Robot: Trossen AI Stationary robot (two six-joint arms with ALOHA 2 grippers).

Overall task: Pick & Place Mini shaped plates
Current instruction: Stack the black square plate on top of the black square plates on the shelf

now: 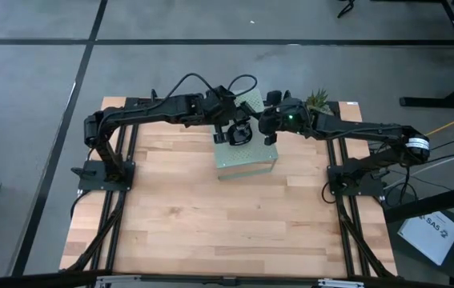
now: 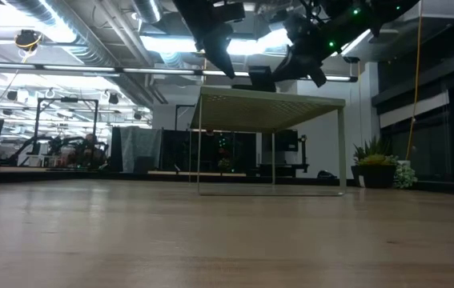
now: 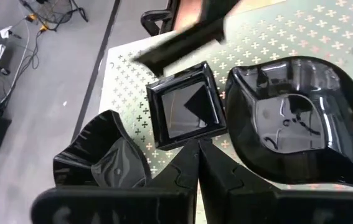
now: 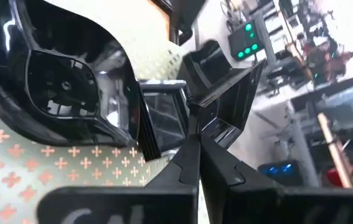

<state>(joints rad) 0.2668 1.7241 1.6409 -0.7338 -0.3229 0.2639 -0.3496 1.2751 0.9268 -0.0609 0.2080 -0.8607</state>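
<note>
Left gripper [image 3: 198, 163] shut just above square plate [image 3: 185, 112] atop pale green perforated box [image 1: 247, 156] near worktop's far edge, right gripper [image 4: 195, 155] fingers together beside it, wavy plates [image 3: 297, 118] alongside.

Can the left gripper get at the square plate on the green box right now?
Probably yes. The left gripper hangs just over the square plate with fingers together, so it must open first. Two wavy plates flank it closely, and the right gripper crowds the same spot.

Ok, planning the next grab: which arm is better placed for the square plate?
Left, probably: the left gripper points straight at the square plate, shut fingertips at its rim; the right gripper sits off to its side.
</note>
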